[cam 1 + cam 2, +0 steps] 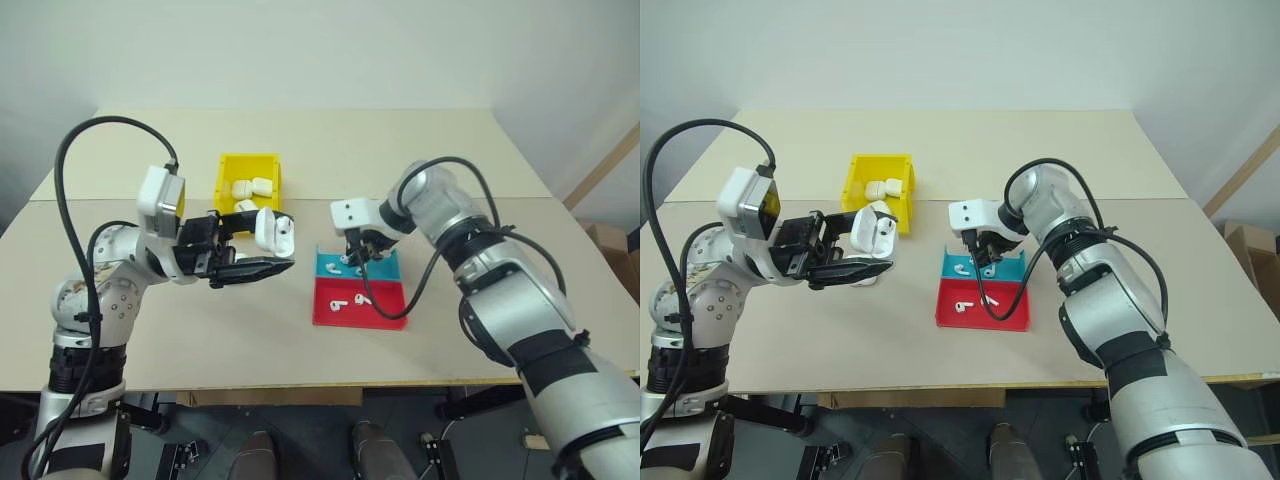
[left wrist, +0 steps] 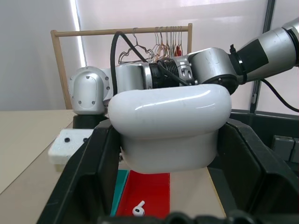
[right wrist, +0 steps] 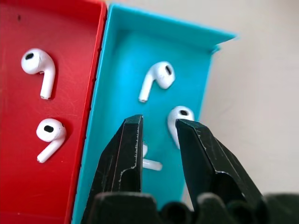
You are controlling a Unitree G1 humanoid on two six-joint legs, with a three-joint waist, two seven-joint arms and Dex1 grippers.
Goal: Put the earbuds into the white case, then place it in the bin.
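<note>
**Earbud pick in hand; case held open and waiting**

Tray (image 1: pixel 335 312) lies nearest on the counter (image 1: pixel 450 150), at about 6 o'clock from centre: a red compartment in front holding two earbuds (image 3: pixel 41 70), a blue one behind it holding three more. The right gripper (image 3: pixel 159 123) points down into the blue compartment, its fingers (image 3: pixel 128 140) partly open and straddling blue floor; one earbud (image 3: pixel 180 116) lies just beside the far finger, another is half hidden under the near finger. The latter's white stem is seen between the fingers.

To 9 o'clock of the tray, the left gripper (image 1: pixel 262 268) hangs above the counter with fingers closed on the white case (image 1: pixel 275 232), lid open and raised. Whether any earbud already sits inside cannot be told.

Farthest, at 11 o'clock, the yellow bin (image 1: pixel 228 170) already holds several closed white cases.

Judgement: the step in hand is picking an earbud from the blue compartment. The next move calls for centring the fingers over one small, glossy bud, closing gently, then carrying it to the open case. Slippage is the chief risk.
</note>
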